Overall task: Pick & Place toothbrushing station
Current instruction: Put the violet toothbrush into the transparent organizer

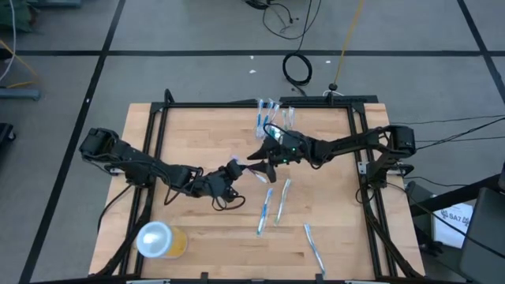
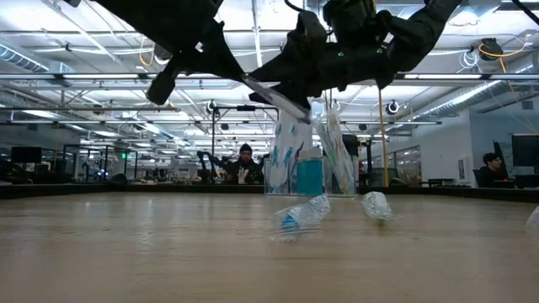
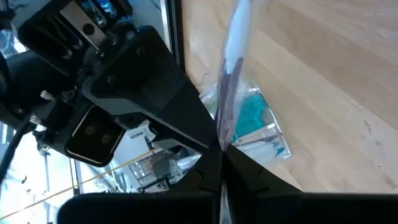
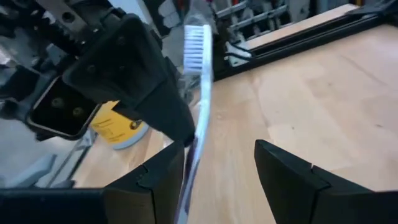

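A clear plastic cup point(image 1: 274, 118) with several toothbrushes and teal tubes point(image 2: 309, 177) stands at the table's far middle; it also shows in the left wrist view point(image 3: 264, 127). My left gripper point(image 1: 237, 168) is shut on one white toothbrush point(image 2: 274, 97), held above the table. My right gripper point(image 1: 262, 154) is open right beside it. Its two fingers point(image 4: 163, 177) stand on either side of the brush handle point(image 4: 200, 118). Whether they touch the handle I cannot tell. The bristle head point(image 4: 195, 43) points away from my right gripper. My left gripper point(image 3: 222, 152) pinches the toothbrush's handle point(image 3: 225, 134) between its two fingertips, just below the bristle head. The fingers come from the table's left. The brush is lifted clear of the table and slants in the air point(image 2: 278, 99).
Three loose toothbrushes lie flat on the table nearer the front point(image 1: 264, 209) point(image 1: 282, 199) point(image 1: 314, 246). A wider orange-yellow cup with a white lid point(image 1: 162, 241) lies at the front left. A black frame point(image 1: 158, 118) borders the table. People sit in the room beyond point(image 2: 244, 164).
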Motion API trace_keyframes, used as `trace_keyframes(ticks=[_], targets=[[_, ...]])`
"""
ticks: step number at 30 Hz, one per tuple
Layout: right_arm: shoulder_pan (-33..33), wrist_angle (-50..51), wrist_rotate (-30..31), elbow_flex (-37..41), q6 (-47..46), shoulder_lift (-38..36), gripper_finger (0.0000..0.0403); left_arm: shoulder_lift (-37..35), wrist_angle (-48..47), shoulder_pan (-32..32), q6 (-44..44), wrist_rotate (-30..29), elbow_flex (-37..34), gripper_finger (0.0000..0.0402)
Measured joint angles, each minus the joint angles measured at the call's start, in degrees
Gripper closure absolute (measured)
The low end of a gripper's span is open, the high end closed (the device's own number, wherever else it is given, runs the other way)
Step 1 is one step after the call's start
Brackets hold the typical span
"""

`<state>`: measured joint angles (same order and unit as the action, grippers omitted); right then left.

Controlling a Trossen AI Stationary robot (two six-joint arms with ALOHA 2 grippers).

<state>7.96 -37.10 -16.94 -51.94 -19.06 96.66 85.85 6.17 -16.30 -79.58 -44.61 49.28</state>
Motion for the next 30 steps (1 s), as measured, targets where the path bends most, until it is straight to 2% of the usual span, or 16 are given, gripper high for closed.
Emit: trace_keyframes(ticks=[9,22,30], targets=[[0.4,-1.5,-2.9,0.0,-1.1,0.1,0.0225,0.0,0.2,0.2,-0.1,-0.6,0.0,0.0395],[0.8,-2.1,-5.3,0.0,0.3,0.0,0.0294,-0.1,0.6,2.6,0.1,-0.9,0.0,0.0397],[2.5,-2.0,-6.2,0.0,1.3,0.0,0.0345,-0.1,5.8,2.8,2.3,-0.9,0.0,0.0382]])
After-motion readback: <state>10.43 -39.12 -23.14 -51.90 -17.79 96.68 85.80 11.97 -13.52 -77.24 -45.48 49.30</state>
